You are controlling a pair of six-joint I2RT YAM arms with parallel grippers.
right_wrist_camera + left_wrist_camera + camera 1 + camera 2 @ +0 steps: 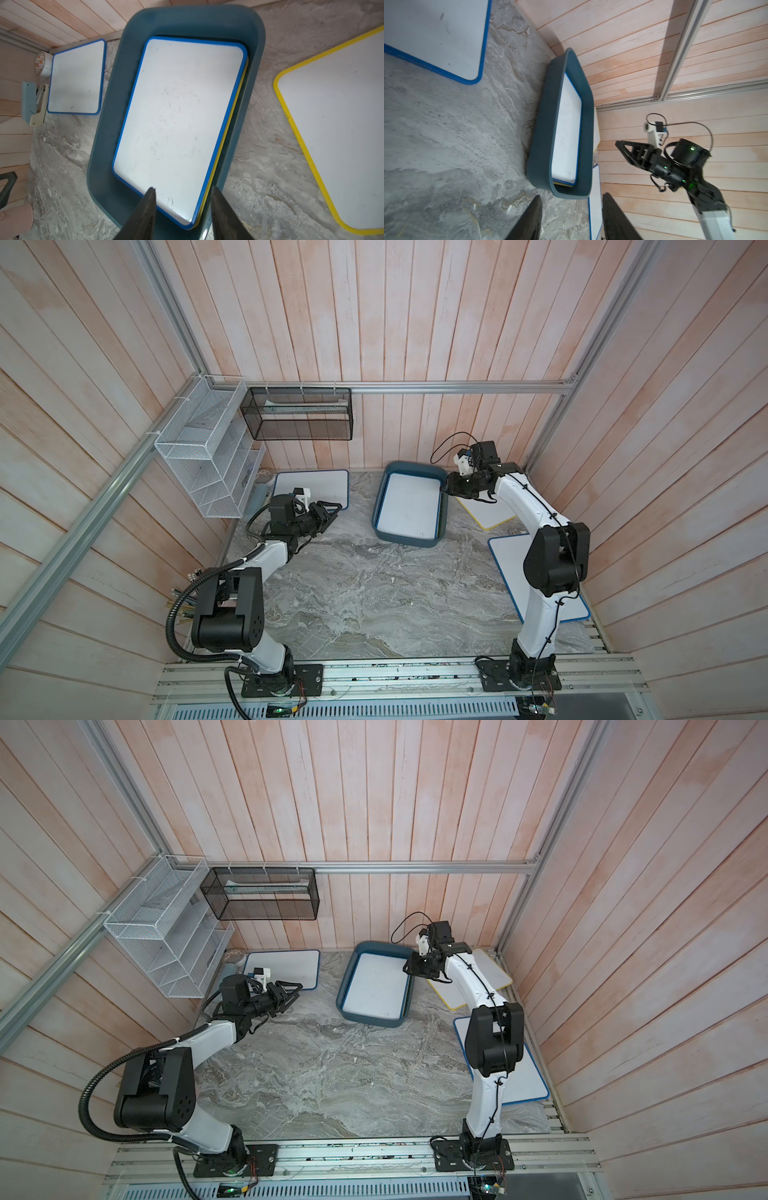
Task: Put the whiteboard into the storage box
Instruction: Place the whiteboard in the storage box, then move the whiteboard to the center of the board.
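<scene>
The dark teal storage box [379, 506] [345, 986] stands at the back middle of the table. A blue-framed whiteboard [409, 506] [176, 114] lies flat inside it, on top of a yellow-framed board whose edge [204, 204] just shows. My right gripper [448, 486] [183, 188] hovers open over the box's right side, with nothing between its fingers. My left gripper [334, 510] [572, 195] is open and empty, well above the near right corner of another blue-framed whiteboard [311, 487] at the back left. From the left wrist view, the box [544, 128] is seen side-on.
A yellow-framed whiteboard [490, 512] lies right of the box. A blue-framed one [509, 568] lies at the front right, partly under the right arm. A white wire rack [208, 456] and a black mesh basket [299, 414] hang on the back left walls.
</scene>
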